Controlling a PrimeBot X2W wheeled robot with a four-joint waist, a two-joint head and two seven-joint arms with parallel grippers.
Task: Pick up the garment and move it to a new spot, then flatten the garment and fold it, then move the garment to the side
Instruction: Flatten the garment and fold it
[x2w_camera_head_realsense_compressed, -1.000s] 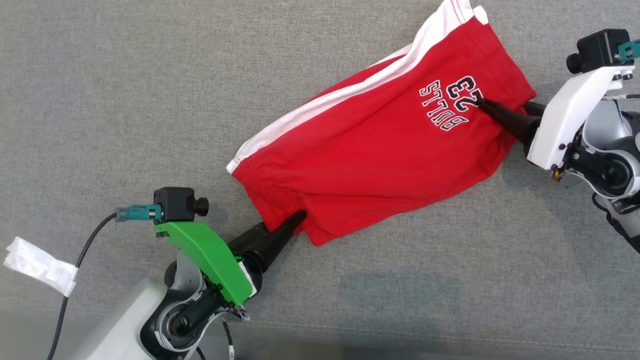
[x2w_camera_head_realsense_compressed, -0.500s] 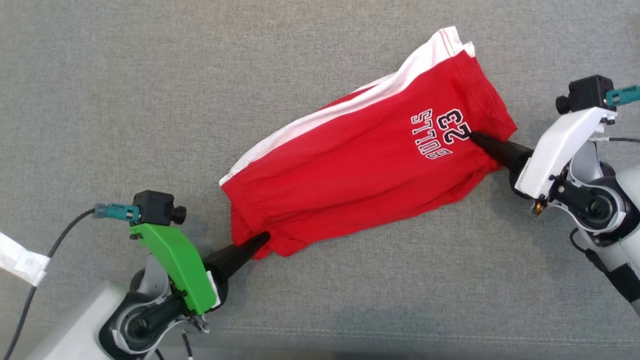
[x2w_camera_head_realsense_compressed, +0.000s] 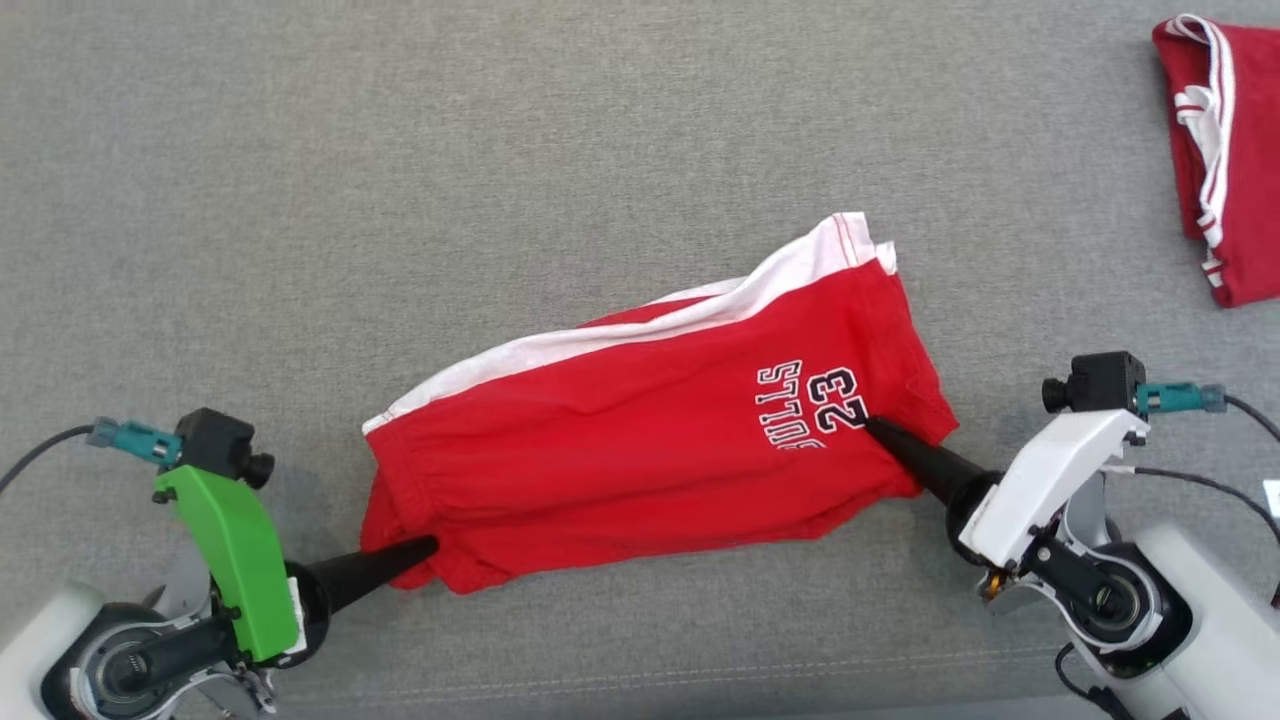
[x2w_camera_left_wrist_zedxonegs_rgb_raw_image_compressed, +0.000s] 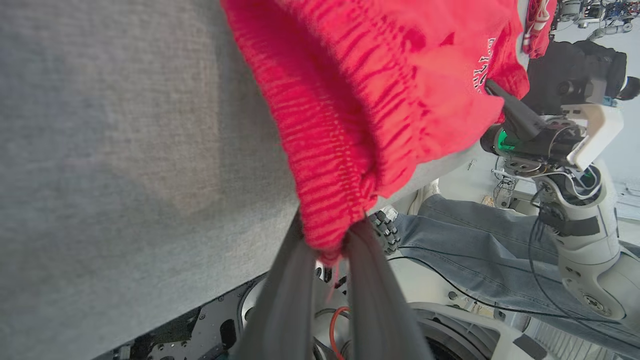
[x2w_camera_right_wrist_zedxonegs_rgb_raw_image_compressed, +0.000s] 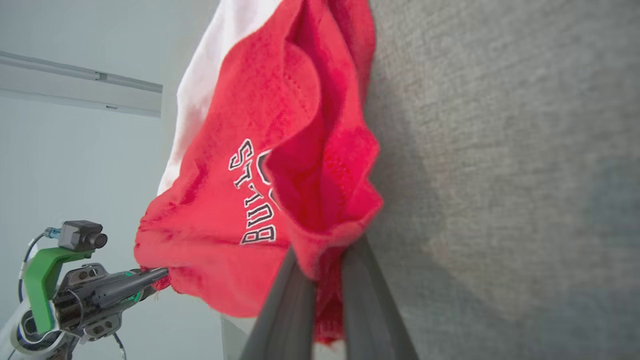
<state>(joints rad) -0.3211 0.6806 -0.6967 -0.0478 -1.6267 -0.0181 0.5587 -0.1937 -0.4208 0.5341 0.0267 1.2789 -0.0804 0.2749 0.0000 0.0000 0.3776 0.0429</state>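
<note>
Pinching shorts (x2w_camera_head_realsense_compressed: 640, 440) edges: left hand (x2w_camera_head_realsense_compressed: 425, 548), right hand (x2w_camera_head_realsense_compressed: 875, 427); surface (x2w_camera_head_realsense_compressed: 400, 200) seemingly open.

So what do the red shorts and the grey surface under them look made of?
The red shorts: soft matte knit, probably mesh jersey; they drape and wrinkle, waistband gathered and ribbed. The grey surface: coarse woven fabric, matte, weave texture visible.

Two red garments (x2w_camera_head_realsense_compressed: 640, 440) (x2w_camera_head_realsense_compressed: 1240, 170), two hands (x2w_camera_head_realsense_compressed: 432, 543) (x2w_camera_head_realsense_compressed: 868, 424), two people (x2w_camera_left_wrist_zedxonegs_rgb_raw_image_compressed: 475, 240).

This looks like a robotics lab (cloth-topped worktable (x2w_camera_head_realsense_compressed: 300, 150), more robot gear (x2w_camera_left_wrist_zedxonegs_rgb_raw_image_compressed: 597, 9) behind).
</note>
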